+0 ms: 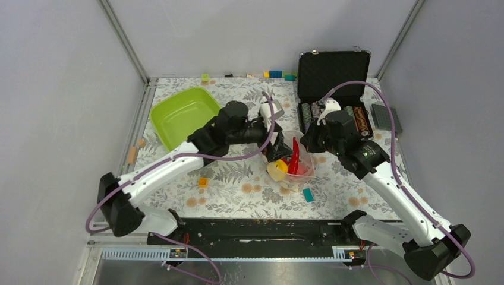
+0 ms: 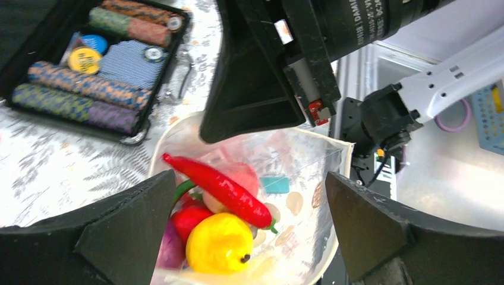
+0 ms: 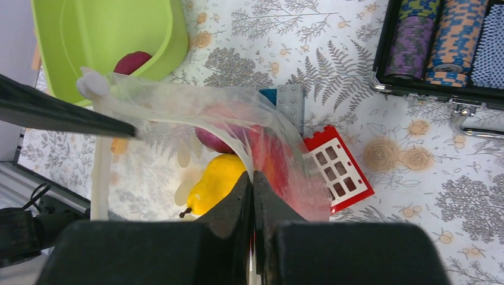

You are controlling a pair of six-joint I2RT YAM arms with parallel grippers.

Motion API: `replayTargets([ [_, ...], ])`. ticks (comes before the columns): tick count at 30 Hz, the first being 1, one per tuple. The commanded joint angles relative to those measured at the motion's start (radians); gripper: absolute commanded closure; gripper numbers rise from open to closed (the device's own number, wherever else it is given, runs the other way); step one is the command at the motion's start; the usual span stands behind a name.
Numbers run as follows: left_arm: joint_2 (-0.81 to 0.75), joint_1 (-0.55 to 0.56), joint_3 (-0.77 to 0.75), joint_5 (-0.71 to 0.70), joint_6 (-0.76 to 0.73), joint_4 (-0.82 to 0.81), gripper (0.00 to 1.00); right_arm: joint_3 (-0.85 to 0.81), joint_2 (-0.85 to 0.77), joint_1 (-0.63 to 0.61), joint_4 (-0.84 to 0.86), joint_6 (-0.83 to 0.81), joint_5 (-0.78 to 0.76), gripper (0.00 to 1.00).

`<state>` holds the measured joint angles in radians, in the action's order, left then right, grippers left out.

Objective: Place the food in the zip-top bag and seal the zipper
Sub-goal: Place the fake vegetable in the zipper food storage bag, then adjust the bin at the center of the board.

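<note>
Bag (image 2: 315, 160) is holding pear (image 2: 220, 243), chili (image 2: 220, 187) and peach (image 2: 241, 172); right gripper (image 3: 252, 190) is pinching its edge, left gripper (image 2: 249, 177) is gaping wide

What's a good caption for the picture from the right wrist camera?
The right gripper pinches the edge of the zip-top bag, with the yellow pear inside.

Green tub (image 1: 181, 116), black chip case (image 1: 333, 74), scattered blocks (image 1: 308, 195)
</note>
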<state>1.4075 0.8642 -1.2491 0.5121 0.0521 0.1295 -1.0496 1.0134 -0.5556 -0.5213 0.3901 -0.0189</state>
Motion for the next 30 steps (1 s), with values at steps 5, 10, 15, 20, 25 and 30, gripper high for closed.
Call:
replayTargets([
  [5, -0.298, -0.149, 0.182, -0.496, 0.168, 0.047, 0.01, -0.027, -0.043, 0.001, -0.024, -0.034, -0.070, 1.00],
  [10, -0.350, -0.431, 0.281, -0.594, 0.421, 0.123, 0.01, -0.022, -0.046, 0.001, -0.032, -0.038, -0.088, 1.00],
  [15, -0.307, -0.563, 0.334, -0.532, 0.492, 0.216, 0.01, -0.044, -0.032, 0.001, -0.081, -0.042, -0.112, 1.00],
  [20, -0.290, -0.582, 0.397, -0.642, 0.548, 0.316, 0.01, -0.039, -0.031, 0.003, -0.120, -0.028, -0.149, 1.00],
  [25, -0.294, -0.586, 0.458, -0.685, 0.588, 0.331, 0.01, -0.067, -0.001, 0.006, -0.165, -0.031, -0.132, 1.00],
  [30, -0.201, -0.585, 0.472, -0.487, 0.577, 0.236, 0.01, -0.093, 0.043, 0.010, -0.182, -0.024, -0.115, 1.00],
])
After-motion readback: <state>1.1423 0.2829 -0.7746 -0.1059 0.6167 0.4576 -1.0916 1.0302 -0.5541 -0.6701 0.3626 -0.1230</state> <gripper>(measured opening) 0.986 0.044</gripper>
